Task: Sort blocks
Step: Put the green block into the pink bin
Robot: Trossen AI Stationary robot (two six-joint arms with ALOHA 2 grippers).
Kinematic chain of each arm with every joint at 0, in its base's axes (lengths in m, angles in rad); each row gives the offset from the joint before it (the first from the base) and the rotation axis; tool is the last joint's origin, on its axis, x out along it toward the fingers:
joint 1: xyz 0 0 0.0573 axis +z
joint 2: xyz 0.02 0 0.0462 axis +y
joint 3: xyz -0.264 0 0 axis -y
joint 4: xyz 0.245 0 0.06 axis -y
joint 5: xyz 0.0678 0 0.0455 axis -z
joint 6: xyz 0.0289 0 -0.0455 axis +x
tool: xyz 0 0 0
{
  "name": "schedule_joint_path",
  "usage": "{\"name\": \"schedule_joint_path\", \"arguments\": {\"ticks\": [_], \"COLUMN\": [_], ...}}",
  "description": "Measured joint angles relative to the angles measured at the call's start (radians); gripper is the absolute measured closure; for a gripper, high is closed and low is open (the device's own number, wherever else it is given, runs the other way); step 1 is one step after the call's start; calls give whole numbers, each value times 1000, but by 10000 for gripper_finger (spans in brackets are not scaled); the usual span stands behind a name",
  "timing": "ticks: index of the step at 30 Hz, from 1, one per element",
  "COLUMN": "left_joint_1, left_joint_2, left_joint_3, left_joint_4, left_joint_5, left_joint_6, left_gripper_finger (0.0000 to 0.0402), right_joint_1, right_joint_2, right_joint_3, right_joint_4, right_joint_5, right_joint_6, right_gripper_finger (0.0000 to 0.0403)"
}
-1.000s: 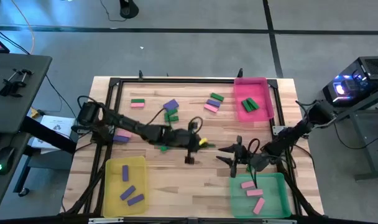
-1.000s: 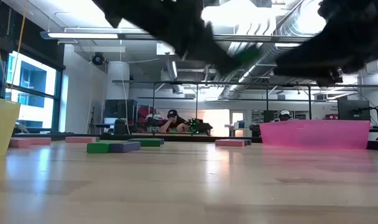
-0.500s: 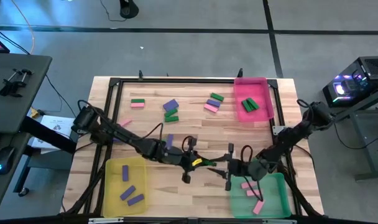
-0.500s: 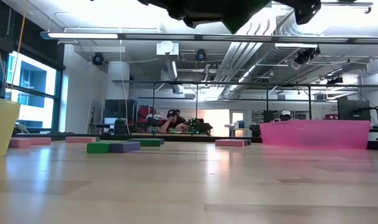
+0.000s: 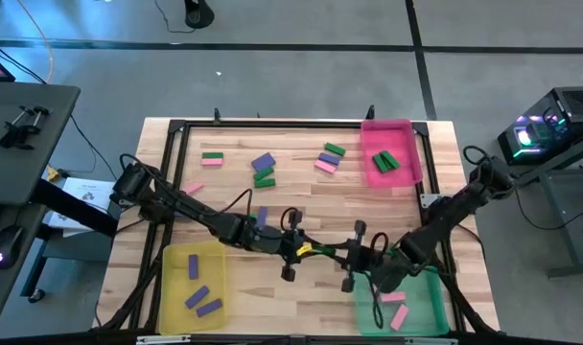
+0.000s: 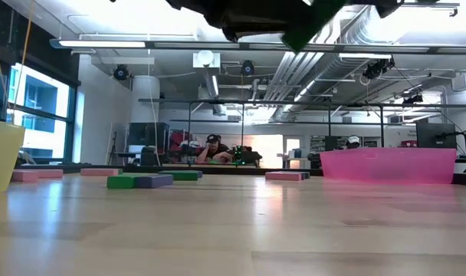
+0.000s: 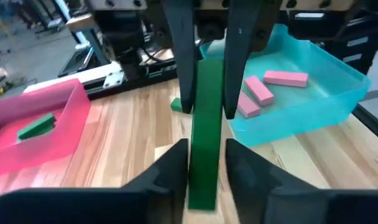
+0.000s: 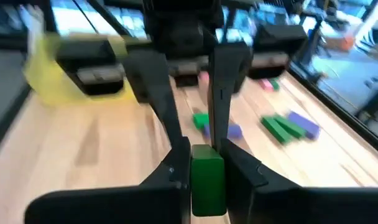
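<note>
A green block (image 7: 205,130) hangs in the air between my two grippers, above the table's near middle, just left of the green tray (image 5: 428,309). My right gripper (image 8: 207,163) is shut on one end of it. My left gripper (image 7: 206,163) faces it from the table's left, its fingers slightly apart on either side of the block's other end. The low view shows the block (image 6: 313,27) high above the tabletop, under the dark grippers. Other green, pink and purple blocks (image 5: 263,169) lie flat on the table's far half. My right gripper pinches the green block's end (image 7: 207,68) between its two fingers, which lie along the block, coming nearly level from the table's right. The block is lifted clear of the table, roughly level. My left gripper: I cannot tell whether its fingers (image 7: 176,163) touch the block's other end.
A yellow tray (image 5: 169,264) with purple blocks stands at the near left. The green tray at the near right holds pink blocks, and a pink tray (image 5: 368,144) at the far right holds green ones. A black frame (image 5: 272,124) runs round the table's edge.
My left gripper has carried the green block toward the table's near edge. My right gripper has risen from beside the green tray, turned toward the left one and shut on the block's free end.
</note>
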Motion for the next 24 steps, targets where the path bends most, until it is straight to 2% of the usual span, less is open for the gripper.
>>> {"name": "schedule_joint_path", "arguments": {"ticks": [7, 14, 18, 24], "left_joint_1": [6, -5, -19, -40], "left_joint_2": [0, 0, 0, 0], "left_joint_3": [1, 1, 1, 1], "left_joint_4": [-114, -140, -139, -137], "left_joint_5": [-60, -81, -85, -93], "left_joint_6": [-115, -197, -198, -207], "left_gripper_finger": [232, 223, 225, 225], "right_joint_1": [-42, -212, -372, -690], "right_joint_2": [-40, -86, -90, -89], "right_joint_3": [176, 203, 203, 143], "right_joint_4": [-740, -1313, -1476, -1424], "right_joint_5": [50, 8, 1, -50], "right_joint_6": [417, 739, 744, 463], "right_gripper_finger": [368, 368, 368, 368]}}
